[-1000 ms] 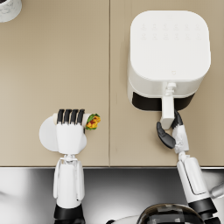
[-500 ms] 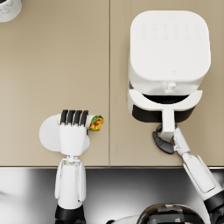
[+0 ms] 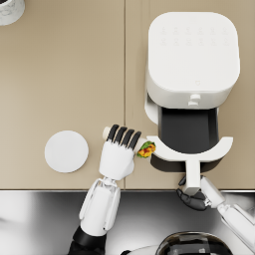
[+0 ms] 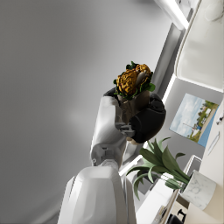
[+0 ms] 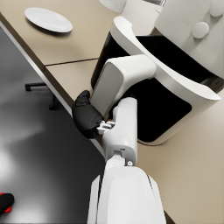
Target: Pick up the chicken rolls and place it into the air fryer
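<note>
My left hand grips the chicken roll, a tan wrap with orange filling and green leaves at its end; it is lifted off the table just left of the air fryer's drawer. The left wrist view shows the chicken roll sticking out of the dark fingers. The white air fryer stands at the right, its drawer pulled out towards me with a dark hollow inside. My right hand grips the drawer's handle beyond the table's front edge; the same hand wraps the handle.
A white round plate lies bare on the tan table, left of my left hand. A marbled pot shows at the far left corner. A dark strip runs below the table's front edge.
My left hand has carried the chicken roll rightwards off the plate to beside the drawer. My right hand has pulled the drawer out further by its handle.
</note>
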Tool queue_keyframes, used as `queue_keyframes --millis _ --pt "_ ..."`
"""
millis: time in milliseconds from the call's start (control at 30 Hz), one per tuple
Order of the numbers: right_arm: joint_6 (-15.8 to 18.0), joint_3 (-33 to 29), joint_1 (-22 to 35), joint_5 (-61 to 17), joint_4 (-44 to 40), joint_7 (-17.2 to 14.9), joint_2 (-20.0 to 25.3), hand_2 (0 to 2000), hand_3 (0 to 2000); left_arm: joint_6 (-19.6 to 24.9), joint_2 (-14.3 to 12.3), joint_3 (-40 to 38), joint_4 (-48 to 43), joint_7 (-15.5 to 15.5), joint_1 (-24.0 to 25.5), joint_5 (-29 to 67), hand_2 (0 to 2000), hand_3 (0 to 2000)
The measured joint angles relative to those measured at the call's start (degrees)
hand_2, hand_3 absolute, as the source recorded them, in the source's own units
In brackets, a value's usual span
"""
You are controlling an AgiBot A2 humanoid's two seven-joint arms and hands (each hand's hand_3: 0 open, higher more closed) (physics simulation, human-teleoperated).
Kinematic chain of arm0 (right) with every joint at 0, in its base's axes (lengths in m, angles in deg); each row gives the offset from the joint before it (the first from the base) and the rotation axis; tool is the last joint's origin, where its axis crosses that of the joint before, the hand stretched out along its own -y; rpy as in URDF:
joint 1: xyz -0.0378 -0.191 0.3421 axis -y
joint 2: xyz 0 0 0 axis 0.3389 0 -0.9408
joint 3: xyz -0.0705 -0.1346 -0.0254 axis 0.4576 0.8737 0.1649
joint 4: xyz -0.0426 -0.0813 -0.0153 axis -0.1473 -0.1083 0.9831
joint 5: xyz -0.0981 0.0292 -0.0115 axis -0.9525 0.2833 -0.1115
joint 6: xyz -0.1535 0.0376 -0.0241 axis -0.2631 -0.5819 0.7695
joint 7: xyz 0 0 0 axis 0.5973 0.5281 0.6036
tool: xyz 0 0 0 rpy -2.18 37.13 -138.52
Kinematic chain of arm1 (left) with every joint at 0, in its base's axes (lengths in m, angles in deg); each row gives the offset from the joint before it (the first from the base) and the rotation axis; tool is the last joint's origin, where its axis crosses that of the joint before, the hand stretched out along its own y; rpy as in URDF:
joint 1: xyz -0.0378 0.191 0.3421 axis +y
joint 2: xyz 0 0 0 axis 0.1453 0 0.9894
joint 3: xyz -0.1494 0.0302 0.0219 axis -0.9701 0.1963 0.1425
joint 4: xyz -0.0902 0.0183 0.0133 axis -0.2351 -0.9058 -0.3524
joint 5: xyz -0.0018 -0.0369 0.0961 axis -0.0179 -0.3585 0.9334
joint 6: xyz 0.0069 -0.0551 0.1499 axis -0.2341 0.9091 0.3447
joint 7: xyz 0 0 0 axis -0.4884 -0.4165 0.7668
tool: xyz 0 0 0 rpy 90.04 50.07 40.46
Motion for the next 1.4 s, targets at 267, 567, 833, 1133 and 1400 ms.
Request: queue_keyframes --millis 267,567,833,1133,1400 --pt "-0.6 -0.9 -4.6 0.1 3.9 0.1 -1.6 2000 2000 0.0 -8.6 5.3 3.5 0.0 -6.7 0.0 2000 2000" --pt "-1.7 0.0 -6.0 0.1 4.6 0.0 -2.4 2000 2000 0.6 -9.1 18.8 14.0 0.0 -18.7 0.0 2000 2000" --pt "-1.1 0.9 -6.2 0.1 4.1 0.0 -2.8 2000 2000 -0.3 -12.0 21.6 20.9 0.0 -20.6 0.0 0 40" --pt "0.0 1.1 -5.7 0.1 2.0 -0.1 -1.8 2000 2000 -1.9 -6.7 15.0 11.2 0.1 -12.4 0.1 0 0" --pt "4.7 1.5 -2.1 0.1 -2.2 1.2 -0.6 2000 2000 -2.0 -0.1 4.1 -1.1 0.1 -3.9 0.0 0 0"
